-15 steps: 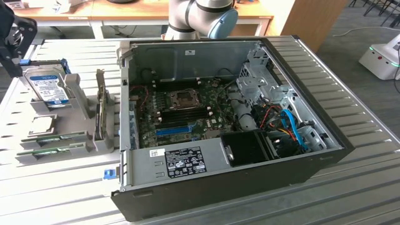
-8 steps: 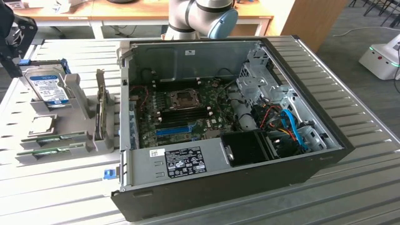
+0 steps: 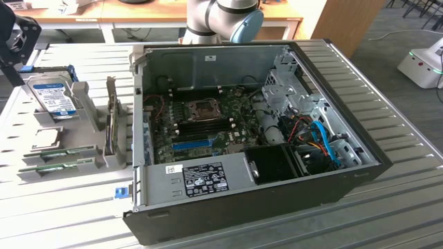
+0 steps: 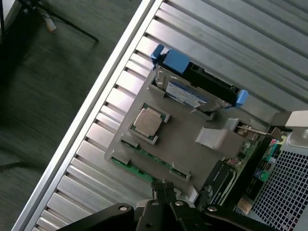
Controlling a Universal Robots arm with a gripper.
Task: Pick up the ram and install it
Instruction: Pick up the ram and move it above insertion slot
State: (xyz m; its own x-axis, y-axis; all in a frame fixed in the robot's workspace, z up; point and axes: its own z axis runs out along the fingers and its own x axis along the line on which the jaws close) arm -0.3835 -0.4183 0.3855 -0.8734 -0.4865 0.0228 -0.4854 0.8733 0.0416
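Two green ram sticks stand on edge in slots of a grey holder (image 3: 83,111) at the exterior view's left, one stick (image 3: 66,153) just behind the other (image 3: 55,167). I cannot tell which is the task's ram. The wrist view shows both sticks (image 4: 149,155) (image 4: 129,168) from above. My black gripper (image 3: 15,75) hangs above the holder's far left end, beside the hard drive (image 3: 55,98). Its fingers (image 4: 162,186) are shut with nothing between them, well above the sticks. The open computer case (image 3: 256,129) lies in the middle with its motherboard (image 3: 207,122) exposed.
The holder also carries a blue-labelled hard drive (image 4: 192,94), a square CPU (image 4: 147,121) and a card standing on edge (image 3: 111,124). The ribbed metal table (image 3: 62,207) ends close behind the holder, with dark floor (image 4: 43,96) beyond. A white machine (image 3: 422,65) stands at the far right.
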